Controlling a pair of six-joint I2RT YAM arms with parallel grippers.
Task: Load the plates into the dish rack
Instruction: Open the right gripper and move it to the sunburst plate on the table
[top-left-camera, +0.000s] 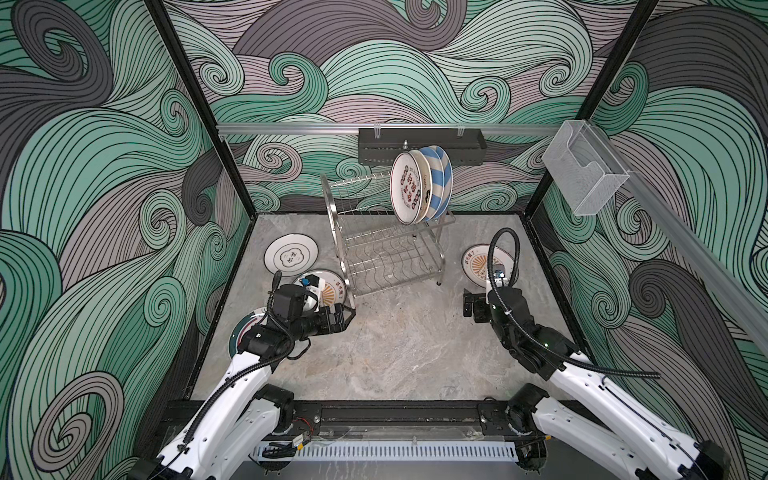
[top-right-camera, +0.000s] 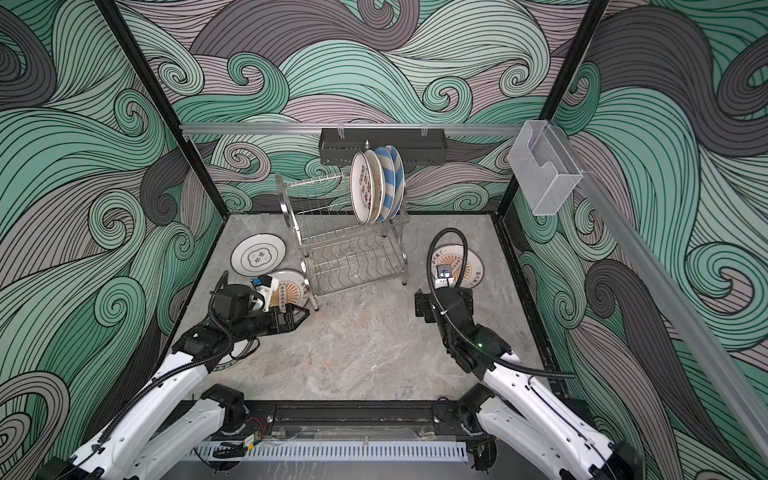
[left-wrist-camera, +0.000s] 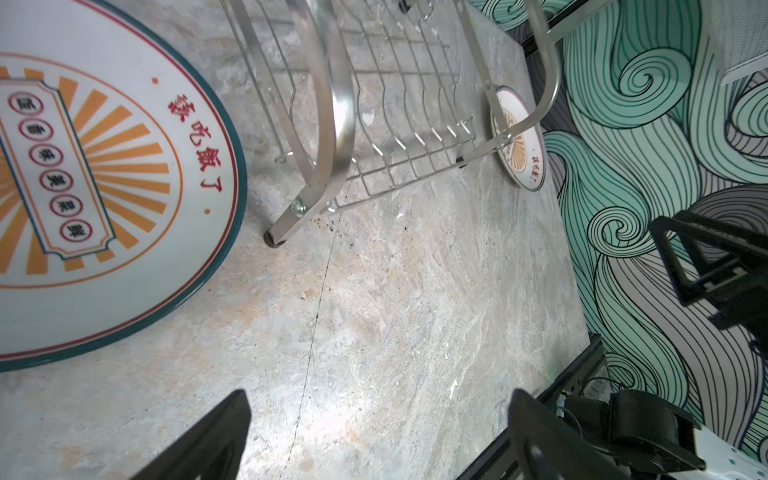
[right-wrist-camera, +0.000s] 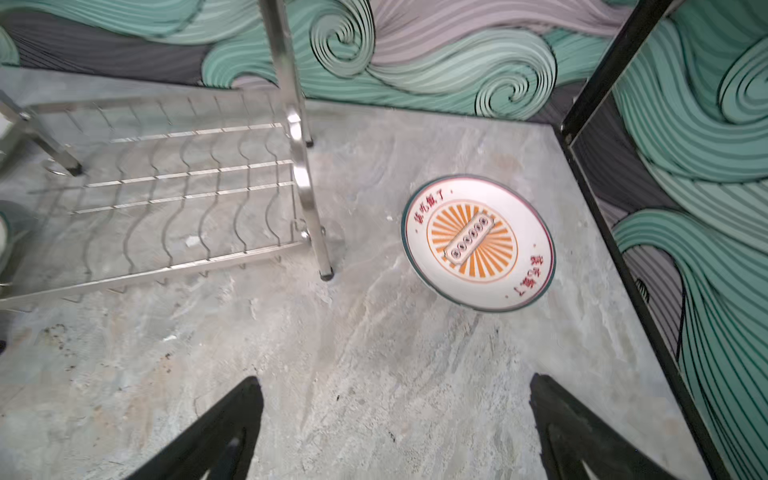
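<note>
In both top views the left arm covers most of a teal-rimmed plate. The left wrist view's edge cuts off the sunburst plate, and the right wrist view is slightly blurred.

1. Dish rack: two tiers of shiny steel wire with curved tube side frames. Stands upright at the back middle of the tabletop.
2. White plate with red and black characters: upright on edge in the upper tier, right end, foremost of a row of four.
3. Cream plate with dark doodles: upright, just behind item 2.
4. Blue-and-white striped plates: two, upright, behind item 3.
5. White plate with black cloud motif: flat on the tabletop, left of the rack.
6. Orange-sunburst plate: teal rim, red characters. Lies flat just beside the rack's front left foot, partly hidden.
7. Second orange-sunburst plate: flat, right of the rack, apart from it.
8. Teal-rimmed plate: flat, front left, mostly hidden.
</note>
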